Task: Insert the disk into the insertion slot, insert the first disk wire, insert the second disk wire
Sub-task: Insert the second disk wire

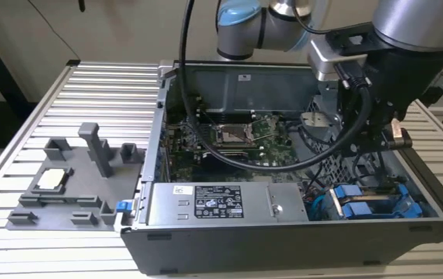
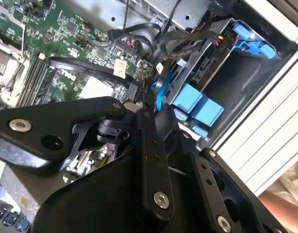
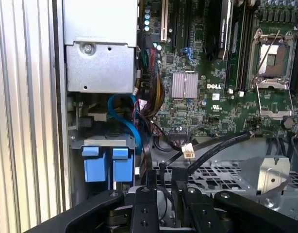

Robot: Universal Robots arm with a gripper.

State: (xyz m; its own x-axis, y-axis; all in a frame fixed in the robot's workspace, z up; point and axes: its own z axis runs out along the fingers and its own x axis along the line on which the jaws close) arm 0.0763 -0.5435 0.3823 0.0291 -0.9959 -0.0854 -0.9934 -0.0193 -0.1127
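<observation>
Grey slatted aluminium forms the table (image 1: 89, 87) in the exterior view. On it stands an open computer case (image 1: 283, 244), with a grey moulded fixture (image 1: 66, 186) beside it on the exterior view's left. The arm (image 1: 407, 23) reaches in from above, and the gripper (image 1: 386, 139) hangs inside the case over the perforated cage (image 1: 346, 168). The disk (image 1: 361, 208), in its blue carrier, sits in the insertion slot (image 1: 414, 208) at the case's near corner on the exterior view's right, just beside the power-supply box (image 1: 221, 203). A thick black cable (image 1: 229, 160) droops from the arm across the motherboard (image 1: 229, 125).

In the second wrist view the gripper (image 2: 139, 107) is close to the open end of the insertion slot (image 2: 236, 73). The disk (image 2: 200, 104) shows its blue tabs inside the slot. A blue wire (image 2: 160, 92) curves just beside the gripper's tip. The gripper is partly open.

In the first wrist view the gripper (image 3: 166, 179) sits at the edge of the perforated cage (image 3: 222, 174), near a black wire (image 3: 217, 145) with a white label on it. The disk (image 3: 105, 167) rests in the insertion slot (image 3: 103, 142) next to the power-supply box (image 3: 100, 58). The blue wire (image 3: 132, 124) loops from the bundle by that box toward the disk.
</observation>
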